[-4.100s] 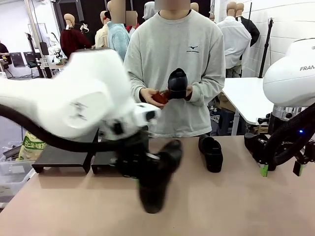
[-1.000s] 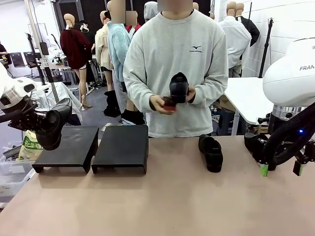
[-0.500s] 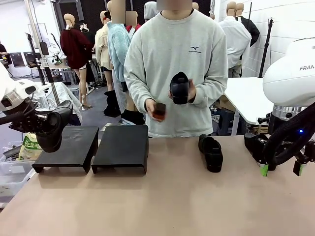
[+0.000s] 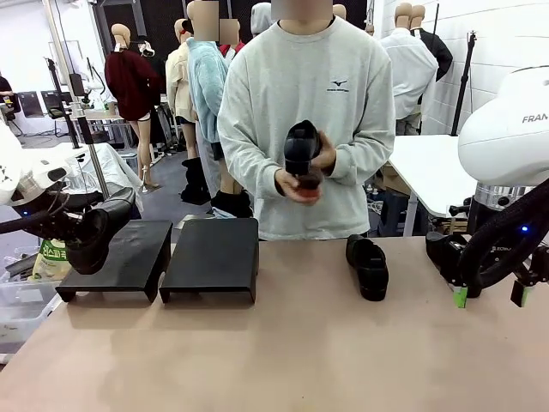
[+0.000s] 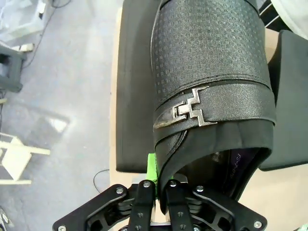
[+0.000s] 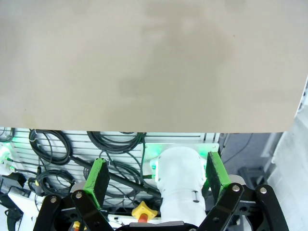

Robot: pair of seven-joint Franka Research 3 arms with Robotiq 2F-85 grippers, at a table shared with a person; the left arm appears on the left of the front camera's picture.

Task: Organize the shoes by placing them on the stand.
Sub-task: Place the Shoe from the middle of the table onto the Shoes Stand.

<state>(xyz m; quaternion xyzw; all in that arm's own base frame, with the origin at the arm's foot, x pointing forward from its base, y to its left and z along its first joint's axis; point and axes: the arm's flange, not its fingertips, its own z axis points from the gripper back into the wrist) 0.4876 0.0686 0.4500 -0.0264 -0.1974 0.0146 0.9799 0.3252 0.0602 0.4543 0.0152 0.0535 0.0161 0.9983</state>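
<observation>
— Start with the left gripper (image 5: 161, 175)?
— Pressed together on the heel rim of a textured black shoe (image 5: 207, 67), with one green pad (image 5: 151, 166) outside the rim. Holds it over the left riser (image 5: 130, 86) of the stand in the left wrist frame, with the right riser (image 5: 293, 67) at the right edge. Cannot tell whether sole and riser touch.

— Any writing on it?
— Purple print on the insole (image 5: 236, 161), too small to read. Also a silver zigzag buckle (image 5: 187, 113) across the strap.

— And the front frame?
— Places that shoe at far left, by the left riser's outer edge. Shows a second shoe (image 4: 367, 268) lying on the table (image 4: 343, 360) right of centre, well apart from both risers. Shows a third shoe (image 4: 300, 148) upright in the person's hands (image 4: 302, 182) at upper centre, with a separate reddish brush at its lower end.

— Readable lettering?
— "FRAN" on the right arm (image 4: 506, 137), cut off by the right edge. A small dark logo (image 4: 340, 84) on the grey sweatshirt, with illegible words beneath. Unreadable print on a yellow-green bag (image 4: 53, 253) at lower left.

— Right gripper (image 4: 490, 296)?
— Spread wide, holding nothing, low at the right edge beside the table. Pads well apart in its own wrist frame, tan tabletop above.
</observation>
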